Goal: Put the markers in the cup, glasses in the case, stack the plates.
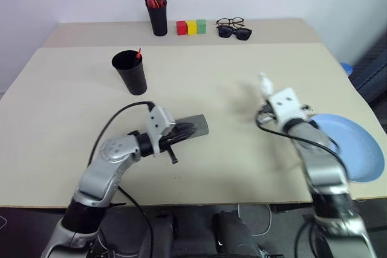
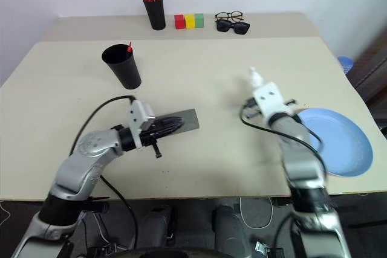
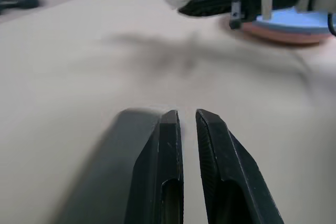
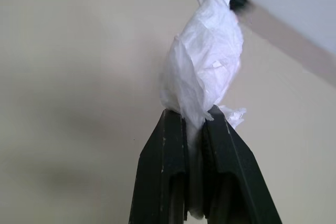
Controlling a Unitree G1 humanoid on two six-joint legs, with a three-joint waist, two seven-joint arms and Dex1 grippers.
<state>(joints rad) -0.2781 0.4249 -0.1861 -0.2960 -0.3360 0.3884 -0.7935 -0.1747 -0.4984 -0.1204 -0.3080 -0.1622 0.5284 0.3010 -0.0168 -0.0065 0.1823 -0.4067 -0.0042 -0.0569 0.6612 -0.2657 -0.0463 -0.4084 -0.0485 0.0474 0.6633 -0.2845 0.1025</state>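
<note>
R claw (image 4: 191, 124) clamped on a crumpled white wad (image 4: 205, 72), held above the bench (image 1: 211, 89) near its right edge, just beside the blue plate (image 1: 354, 143); pink plate (image 3: 283, 32) under it. L claw (image 1: 181, 132) nearly closed, nothing in it, over the grey case (image 1: 196, 125) mid-bench toward front. Cup (image 1: 130, 72) back-left, red-tipped marker (image 1: 138, 54) in it. Wire glasses (image 1: 230, 22) at far edge beside sunglasses (image 1: 234, 32).

We see a smooth, matt beige table (image 1: 217, 89). On it, near its right edge, the blue plate (image 1: 357, 143) looks glazed and faintly glossy; the cup (image 1: 130, 72) is matt black. The right gripper (image 4: 193, 116), with ribbed matt black fingers, pinches a crinkled white wad (image 4: 205, 66) resembling thin paper or plastic film.
</note>
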